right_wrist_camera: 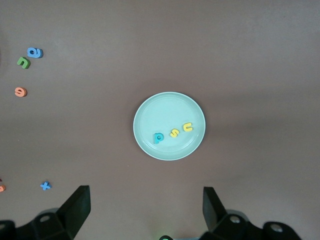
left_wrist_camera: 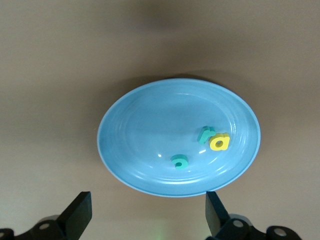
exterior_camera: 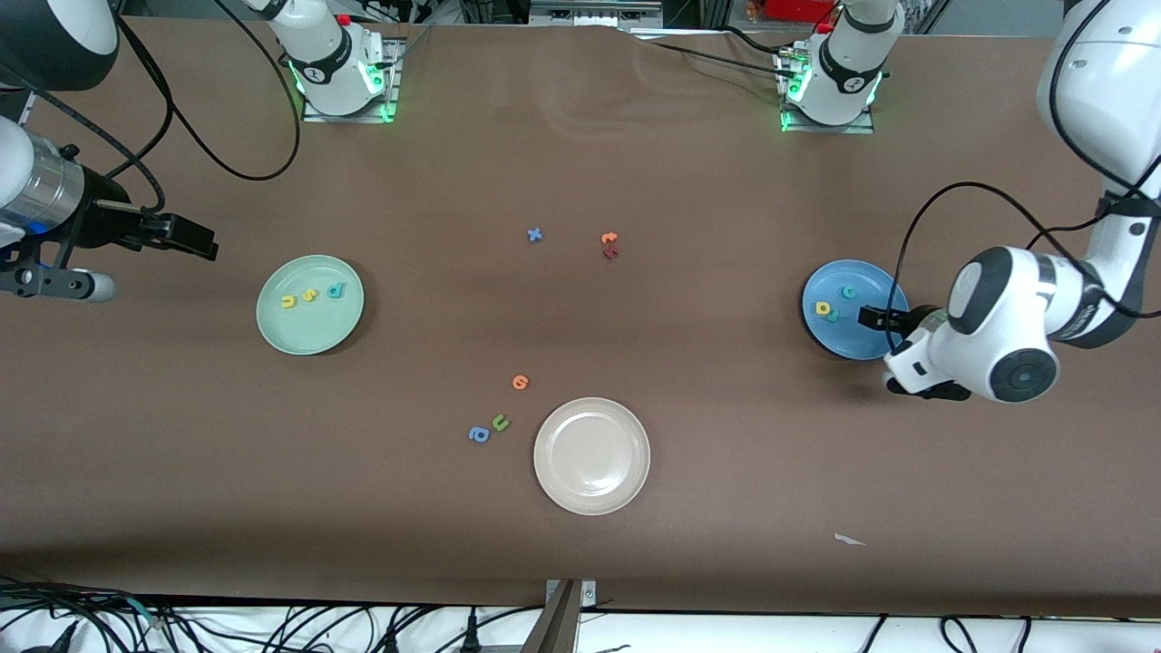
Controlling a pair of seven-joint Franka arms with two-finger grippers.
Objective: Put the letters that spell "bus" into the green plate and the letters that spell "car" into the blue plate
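Note:
The green plate (exterior_camera: 308,331) lies toward the right arm's end of the table. It holds a yellow u (exterior_camera: 288,301), a yellow s (exterior_camera: 309,295) and a teal d (exterior_camera: 336,291). The blue plate (exterior_camera: 843,340) lies toward the left arm's end and holds a teal c (exterior_camera: 848,291), a yellow a (exterior_camera: 823,308) and a teal r (left_wrist_camera: 206,134). My left gripper (left_wrist_camera: 148,215) hangs open and empty over the blue plate's rim. My right gripper (right_wrist_camera: 145,210) is open and empty, up over bare table beside the green plate (right_wrist_camera: 165,107).
A beige-white plate (exterior_camera: 591,455) sits near the front camera at mid-table. Beside it lie an orange letter (exterior_camera: 520,382), a green u (exterior_camera: 500,422) and a blue a (exterior_camera: 479,434). Farther from the camera are a blue x (exterior_camera: 534,235) and orange letters (exterior_camera: 609,239).

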